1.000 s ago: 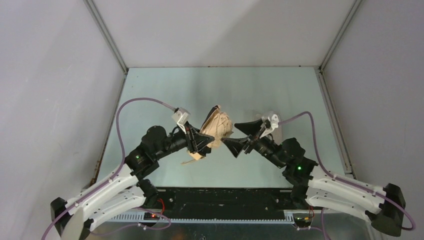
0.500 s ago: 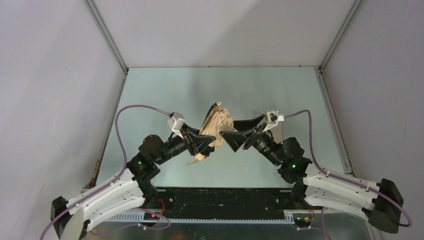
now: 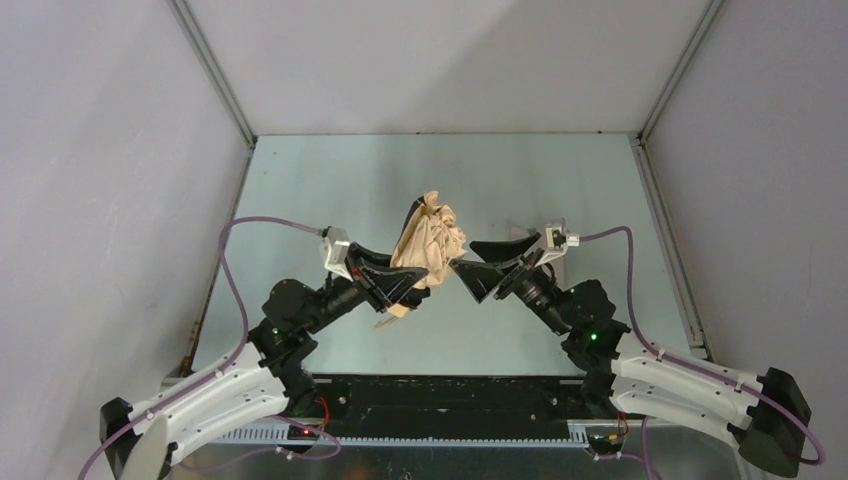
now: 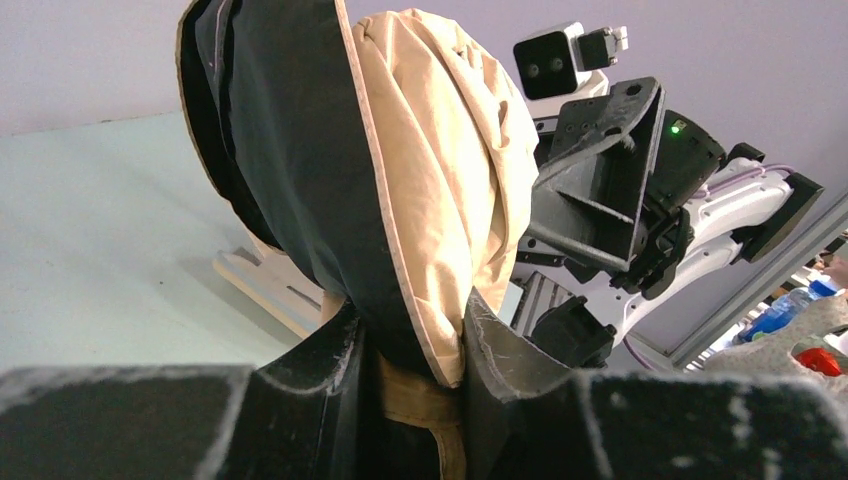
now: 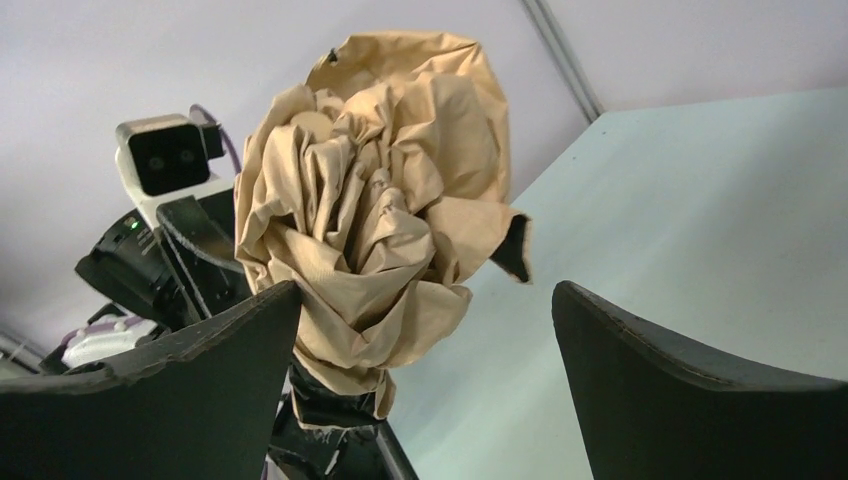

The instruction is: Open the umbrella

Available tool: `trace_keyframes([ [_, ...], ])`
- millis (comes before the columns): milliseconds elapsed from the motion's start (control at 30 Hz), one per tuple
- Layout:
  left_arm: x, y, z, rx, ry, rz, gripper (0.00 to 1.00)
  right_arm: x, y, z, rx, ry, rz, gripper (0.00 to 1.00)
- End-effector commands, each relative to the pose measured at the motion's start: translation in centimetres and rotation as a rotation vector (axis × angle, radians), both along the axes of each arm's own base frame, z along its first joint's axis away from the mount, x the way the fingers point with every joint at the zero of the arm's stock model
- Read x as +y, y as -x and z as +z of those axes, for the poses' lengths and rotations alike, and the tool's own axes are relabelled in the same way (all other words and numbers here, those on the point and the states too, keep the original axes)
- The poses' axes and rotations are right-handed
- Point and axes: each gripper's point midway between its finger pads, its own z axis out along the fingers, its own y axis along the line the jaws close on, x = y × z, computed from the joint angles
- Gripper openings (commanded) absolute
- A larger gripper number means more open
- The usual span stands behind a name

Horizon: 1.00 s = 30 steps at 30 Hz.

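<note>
While left tool (image 4: 415,345) clamps umbrella (image 3: 428,238), raised since before, right tool (image 5: 425,300) gapes beside it

The umbrella (image 5: 380,230) is crumpled matt cloth, the table (image 3: 330,180) smooth.

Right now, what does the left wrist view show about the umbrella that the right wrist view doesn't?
Only the left wrist view shows the left gripper clamped on the umbrella near its lower end, the fabric's dark inner side, and a pale flat sleeve on the table behind. Only the right wrist view shows the right gripper wide open, not closed on the fabric, facing the crumpled tan canopy. Both show the umbrella bundled, not yet opened, held above the table.
</note>
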Motion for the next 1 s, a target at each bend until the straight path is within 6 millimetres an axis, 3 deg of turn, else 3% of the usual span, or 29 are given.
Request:
trace_keyframes([
  [0, 0.2, 1.1, 4.8, -0.091, 0.131, -0.034, 0.0, 1.2, 1.7, 1.8, -0.104, -0.03, 0.107, 1.0],
  [133, -0.2, 1.3, 5.0, -0.091, 0.14, -0.055, 0.0, 2.3, 2.9, 3.1, -0.187, -0.046, 0.185, 1.0],
  [400, -1.3, 1.9, 4.9, -0.086, 0.152, -0.103, 0.0, 3.3, 3.1, 4.4, -0.246, -0.056, 0.218, 1.0],
  [767, -1.9, 1.9, 4.9, -0.071, 0.165, -0.112, 0.0, 3.9, 5.0, 6.3, -0.301, -0.146, 0.324, 1.0],
  [967, -2.8, 2.5, 4.2, -0.065, 0.15, -0.156, 0.0, 3.7, 4.2, 6.8, -0.279, -0.191, 0.294, 0.87],
])
